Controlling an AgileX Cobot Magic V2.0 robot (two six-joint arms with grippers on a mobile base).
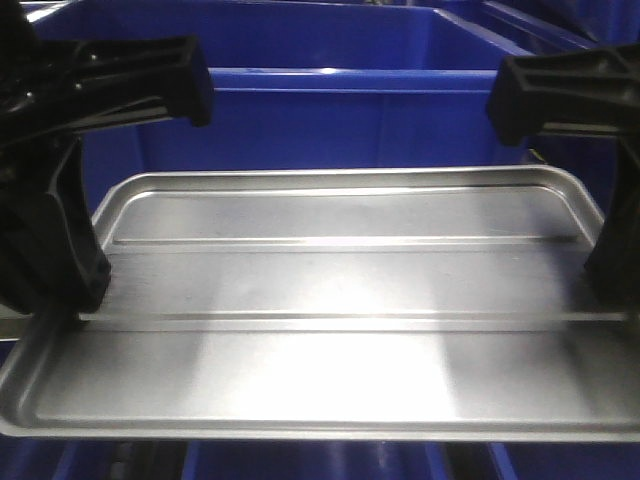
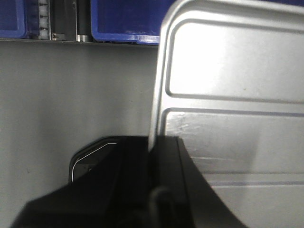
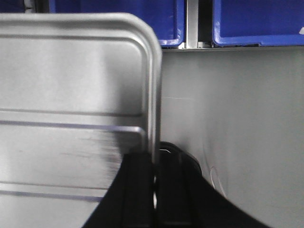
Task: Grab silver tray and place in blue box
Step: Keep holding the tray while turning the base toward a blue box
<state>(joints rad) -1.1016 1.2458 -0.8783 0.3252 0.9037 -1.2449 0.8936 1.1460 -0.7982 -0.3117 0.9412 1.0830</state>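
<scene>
The silver tray (image 1: 330,340) fills the front view, held level with its two long ridges running left to right. My left gripper (image 1: 70,290) is shut on the tray's left rim; in the left wrist view that rim (image 2: 156,95) runs straight into the closed jaws of the left gripper (image 2: 153,147). My right gripper (image 1: 612,270) is shut on the right rim, and the right wrist view shows the right gripper (image 3: 154,164) pinching the tray (image 3: 71,95) at its edge. The blue box (image 1: 330,110) stands just behind the tray, its rim above the tray's far edge.
More blue crates (image 2: 128,19) (image 3: 256,21) line the far side of a grey surface (image 2: 71,104) below the tray. A metal divider (image 3: 191,23) separates two of them. Blue also shows under the tray's near edge (image 1: 330,462).
</scene>
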